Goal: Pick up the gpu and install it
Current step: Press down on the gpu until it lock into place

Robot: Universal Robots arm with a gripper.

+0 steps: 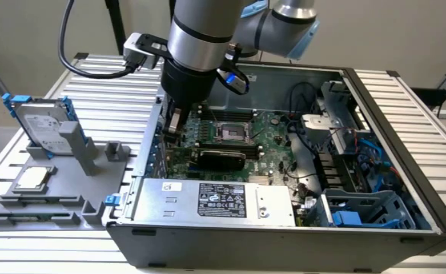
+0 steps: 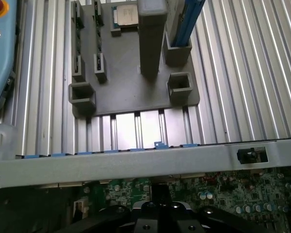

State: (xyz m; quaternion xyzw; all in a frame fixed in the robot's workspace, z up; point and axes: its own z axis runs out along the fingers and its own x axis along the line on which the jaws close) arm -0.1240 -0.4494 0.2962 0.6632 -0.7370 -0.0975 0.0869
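Observation:
The gpu point(image 1: 221, 155), a flat card with a black face, lies across the green motherboard point(image 1: 272, 128) inside the open computer case point(image 1: 284, 240). My gripper point(image 1: 175, 130) reaches down into the case by its wall on the exterior view's left, just beyond the card's end there. Its fingers are shut. I cannot tell whether they touch the card. In the wrist view the black gripper point(image 2: 160, 213) hangs over the motherboard point(image 2: 223, 191), just inside the case wall point(image 2: 136, 162).
A grey fixture point(image 1: 93, 208) on the slatted table holds a silver hard drive point(image 1: 44, 125) in a blue frame and a square CPU chip point(image 1: 33, 178). A power supply point(image 1: 215, 200), cables and a drive cage point(image 1: 360, 211) crowd the case. A pendant point(image 2: 0, 48) lies on the table.

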